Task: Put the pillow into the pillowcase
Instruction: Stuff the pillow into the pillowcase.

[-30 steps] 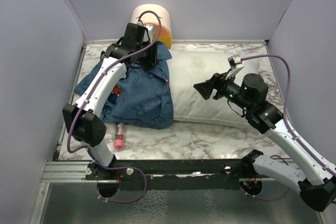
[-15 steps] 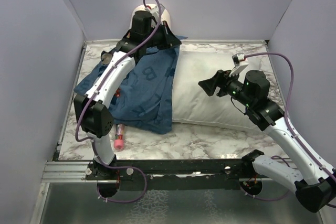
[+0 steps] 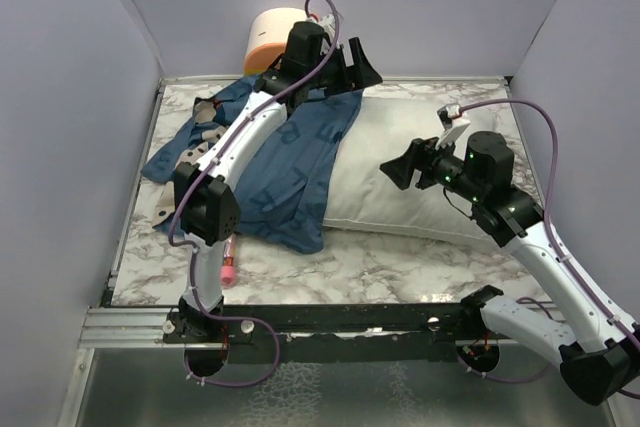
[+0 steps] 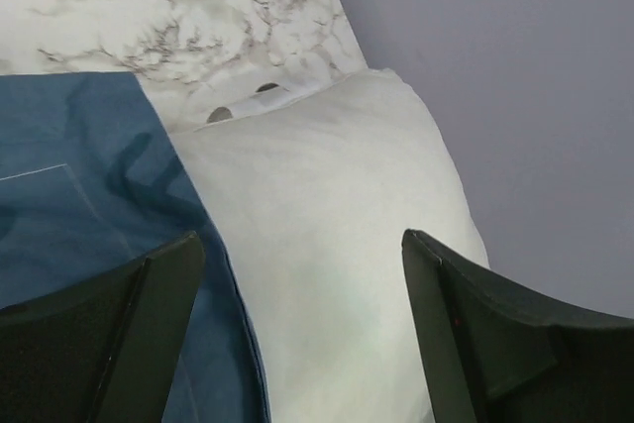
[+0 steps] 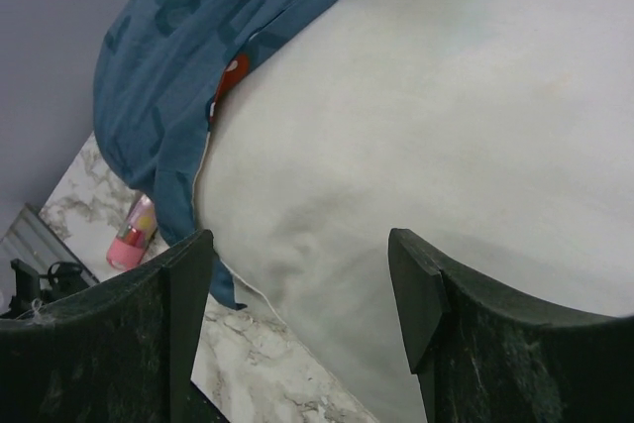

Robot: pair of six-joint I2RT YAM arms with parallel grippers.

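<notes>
The white pillow (image 3: 420,162) lies across the middle and right of the table. The blue pillowcase (image 3: 285,162) is draped over its left end, its hem running along the pillow (image 4: 337,215) in the left wrist view. My left gripper (image 3: 360,59) hangs open over the pillow's far left corner, with nothing between its fingers. In its own view the left gripper (image 4: 302,240) frames the pillowcase (image 4: 79,195) edge and bare pillow. My right gripper (image 3: 400,169) is open above the pillow's middle. In its view, the right gripper (image 5: 297,240) looks down on the pillow (image 5: 446,116) and pillowcase (image 5: 178,37).
A cream-and-orange cylinder (image 3: 272,32) stands at the back wall behind the left arm. A pink marker (image 3: 227,265) lies near the front left, beside the pillowcase. Grey walls close in the table on three sides. A white tag (image 4: 253,104) sticks out at the pillow's far corner.
My left gripper shut on the pillowcase's far edge, dragged it right over the pillow's end, then opened. The cloth now reaches further over the pillow. The right arm barely moved.
</notes>
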